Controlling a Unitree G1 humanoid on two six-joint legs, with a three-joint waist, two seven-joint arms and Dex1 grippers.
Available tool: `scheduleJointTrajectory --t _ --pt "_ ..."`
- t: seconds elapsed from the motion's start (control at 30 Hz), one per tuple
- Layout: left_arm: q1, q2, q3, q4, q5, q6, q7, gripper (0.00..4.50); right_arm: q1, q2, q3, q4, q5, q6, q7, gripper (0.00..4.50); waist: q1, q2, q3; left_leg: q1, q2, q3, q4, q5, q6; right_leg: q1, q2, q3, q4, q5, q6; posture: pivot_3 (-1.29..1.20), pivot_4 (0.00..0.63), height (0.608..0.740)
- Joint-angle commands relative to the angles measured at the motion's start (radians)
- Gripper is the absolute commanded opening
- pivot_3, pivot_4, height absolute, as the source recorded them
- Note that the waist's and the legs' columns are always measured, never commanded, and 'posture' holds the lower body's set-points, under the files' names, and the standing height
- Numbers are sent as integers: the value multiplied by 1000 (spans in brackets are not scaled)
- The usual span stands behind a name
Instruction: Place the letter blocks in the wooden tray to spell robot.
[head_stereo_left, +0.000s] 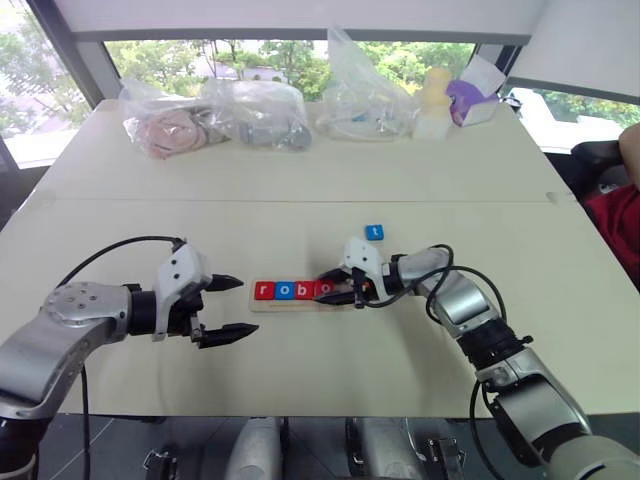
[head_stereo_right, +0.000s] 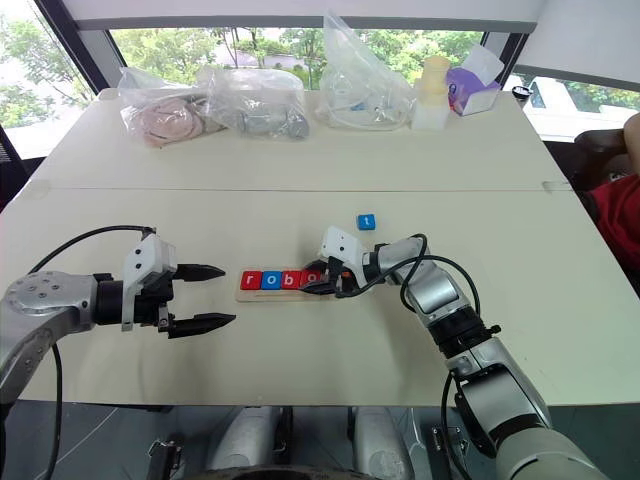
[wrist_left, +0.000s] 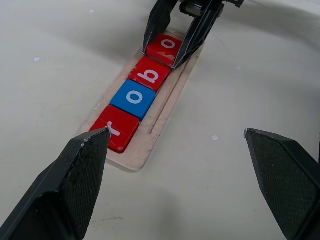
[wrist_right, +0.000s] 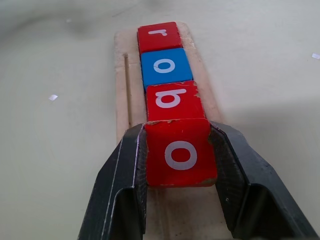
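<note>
Long wooden tray just below the centre of the frame on the pale table, holding red r, blue o and red b side by side from its left end. Fourth block, a red o, clamped on both sides by the right hand, right behind the b and over the tray (touching the tray floor or not, cannot tell). Blue t loose on the table, above and to the right of the tray, well apart from it. Left hand at left of centre, released, fingers spread wide, near the tray's left end without touching. Clear bags and small containers along the far edge, top of the frame.
</note>
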Motion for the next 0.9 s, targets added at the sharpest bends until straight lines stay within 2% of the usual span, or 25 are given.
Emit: scheduleJointTrajectory --t 0.03,0.1,0.17,0.2,0.27,0.3,0.5,0.77,0.9 --pt "-3 -1 8 -13 6 -14 2 4500 -15 9 -16 -5 2 -23 1 1231 0 0 0 0 0 0 0 0 0 0 0 0 0 0 0 0 150 735" --pt "-2 -1 8 -12 7 -16 4 4500 -12 9 -17 -2 3 -26 3 1231 0 0 0 0 0 0 0 0 0 0 0 0 0 0 0 0 150 735" --pt "-1 -2 8 -12 7 -17 7 4500 -11 9 -18 -5 4 -27 2 2265 -1 0 0 0 0 0 0 0 0 0 0 0 0 0 0 0 150 735" --pt "-1 -1 9 -13 6 -17 8 4500 -12 11 -19 -9 5 -23 0 2560 -1 0 0 0 0 0 0 0 0 0 0 0 0 0 0 0 150 735" --pt "-2 -2 8 -16 6 -15 11 4500 -15 18 -28 -20 12 -18 -10 3616 -1 0 0 0 0 0 0 0 0 0 0 0 0 0 0 0 150 735" --pt "-2 -2 7 -16 6 -15 12 4500 -18 22 -34 -22 16 -14 -19 3997 -1 0 0 0 0 0 0 0 0 0 0 0 0 0 0 0 150 735" --pt "-6 -5 3 -11 11 -21 14 4500 -28 25 -74 -19 16 -32 -51 3997 -1 0 0 0 0 0 0 0 0 0 0 0 0 0 0 0 150 735" --pt "-5 -23 21 26 5 -36 -4 4500 -6 -40 -216 -79 123 104 -61 3997 1 0 0 0 0 0 0 0 0 0 0 0 0 0 0 0 150 735" --pt "-17 -30 15 47 17 -60 -8 4500 6 -46 -262 -74 108 141 -156 3997 -2 0 0 0 0 0 0 0 0 0 -1 0 0 0 0 0 150 735"
